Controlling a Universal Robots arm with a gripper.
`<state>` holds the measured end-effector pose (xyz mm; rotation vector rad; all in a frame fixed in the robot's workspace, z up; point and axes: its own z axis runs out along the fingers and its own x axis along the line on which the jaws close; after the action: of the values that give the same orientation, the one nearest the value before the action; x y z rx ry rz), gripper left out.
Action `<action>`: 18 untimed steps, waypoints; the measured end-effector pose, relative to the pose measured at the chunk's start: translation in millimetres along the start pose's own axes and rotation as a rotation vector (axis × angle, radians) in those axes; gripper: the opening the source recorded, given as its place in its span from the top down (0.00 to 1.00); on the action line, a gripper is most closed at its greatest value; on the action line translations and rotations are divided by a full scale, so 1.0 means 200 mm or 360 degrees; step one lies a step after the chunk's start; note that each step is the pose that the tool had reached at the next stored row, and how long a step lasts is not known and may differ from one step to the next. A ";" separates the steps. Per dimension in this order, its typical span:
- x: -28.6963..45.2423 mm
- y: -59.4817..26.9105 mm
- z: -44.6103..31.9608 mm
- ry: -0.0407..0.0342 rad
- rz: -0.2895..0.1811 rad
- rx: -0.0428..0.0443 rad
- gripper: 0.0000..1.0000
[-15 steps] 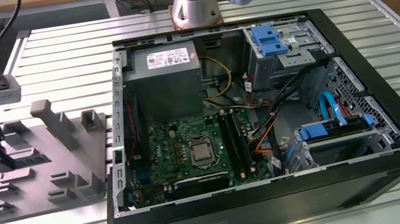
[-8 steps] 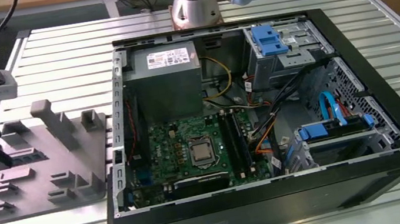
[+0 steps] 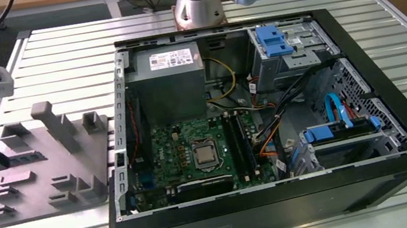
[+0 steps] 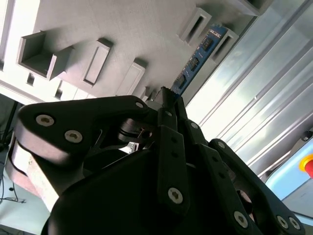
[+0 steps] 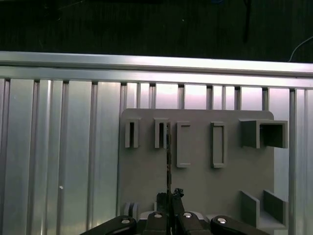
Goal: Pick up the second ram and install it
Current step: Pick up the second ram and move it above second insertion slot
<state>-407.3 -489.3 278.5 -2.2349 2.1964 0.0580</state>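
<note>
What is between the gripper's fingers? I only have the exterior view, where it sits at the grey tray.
Observer: In the second wrist view the gripper is shut on one end of the second ram, a blue stick with black chips.
Operator: Is it clear of the tray?
Observer: Yes; in the first wrist view it runs edge-on from the gripper out over a slotted block on the grey tray.

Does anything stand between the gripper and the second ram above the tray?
Nothing visible does. The gripper is right at one end of the second ram, which it holds on edge above the grey tray.
</note>
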 end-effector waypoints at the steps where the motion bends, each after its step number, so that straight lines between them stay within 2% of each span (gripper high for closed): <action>1: 0.000 0.000 -0.006 0.0000 0.0000 0.0000 0.86; 18: -0.003 0.002 -0.107 -0.0005 0.0000 0.0000 0.86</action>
<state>-407.3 -489.3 299.9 -2.2335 2.1949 0.0612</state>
